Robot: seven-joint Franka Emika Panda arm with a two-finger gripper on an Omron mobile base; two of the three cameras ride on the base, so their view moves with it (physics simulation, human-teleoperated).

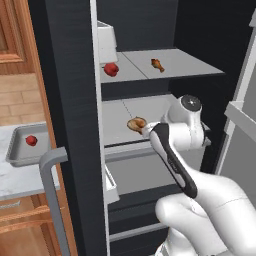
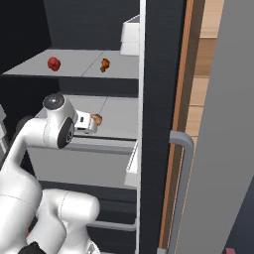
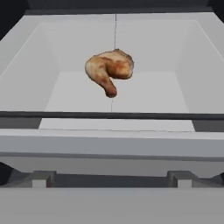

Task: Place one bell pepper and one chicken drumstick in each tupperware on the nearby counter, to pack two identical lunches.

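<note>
so we face the open dark fridge (image 1: pixel 75 100) that takes up the middle of the left base view, its door (image 2: pixel 228 124) swung out along the right edge of the right base view. at the left edge of the left base view lies the marble counter (image 1: pixel 15 180) with the grey rectangular tupperware (image 1: pixel 20 157) on it, and one red bell pepper (image 1: pixel 31 140) sits inside that container. on the upper shelf (image 1: pixel 175 65), near the top of the frame, we see the other bell pepper (image 1: pixel 111 69) to the left and a small dark chicken drumstick (image 1: pixel 157 64) to the right, well apart. on the lower shelf (image 1: pixel 115 115), mid-frame, lies the larger golden drumstick (image 3: pixel 109 70). our gripper (image 1: pixel 146 131) is at that shelf's front edge, jaws spread wide and holding nothing. in the hand view the drumstick lies above centre, ahead of the fingers and not touching them, plump end to the upper right, thin bone pointing toward the bottom of the frame.
</note>
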